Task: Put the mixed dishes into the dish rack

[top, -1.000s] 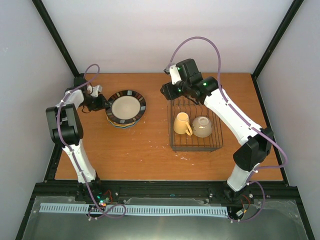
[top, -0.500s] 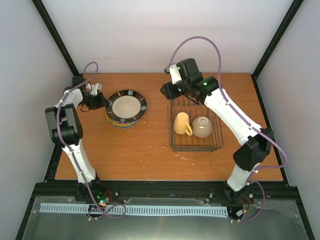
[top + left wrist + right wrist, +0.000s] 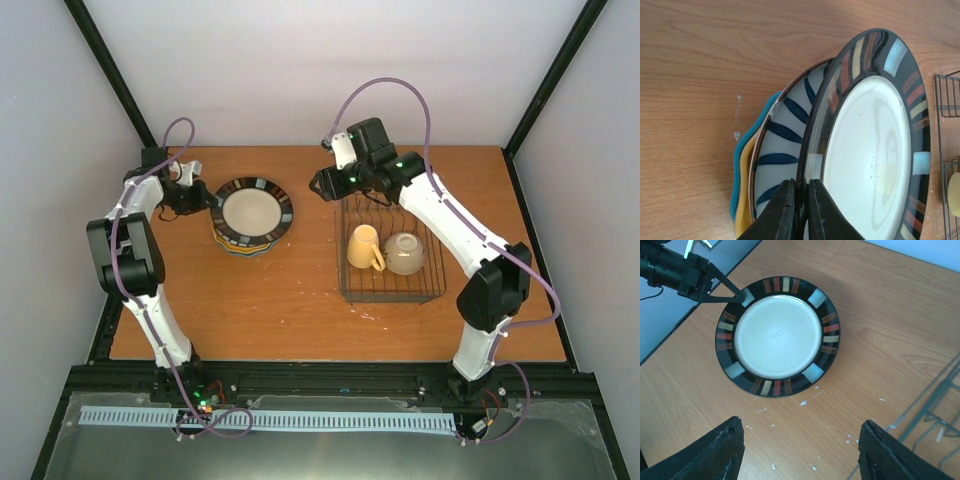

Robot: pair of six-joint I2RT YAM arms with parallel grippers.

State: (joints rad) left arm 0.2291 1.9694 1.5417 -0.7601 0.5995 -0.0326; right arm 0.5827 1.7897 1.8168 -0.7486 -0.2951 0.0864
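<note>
mug [image 3: 364, 246], bowl [image 3: 404, 253] in rack [image 3: 390, 290]; four plates [image 3: 240, 247] left for you on worktop [image 3: 260, 310]. left fingers [image 3: 782, 210] grasp top plate [image 3: 875, 150]; right fingers [image 3: 715, 450] released.

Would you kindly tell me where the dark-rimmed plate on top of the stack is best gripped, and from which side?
Grip the dark-rimmed plate by its rim at the left edge, coming in low from the left. It is wide and shallow, so only the thin rim fits in a claw, and there it appears to stand clear of the striped plate below. The left claw is pinched there.
</note>
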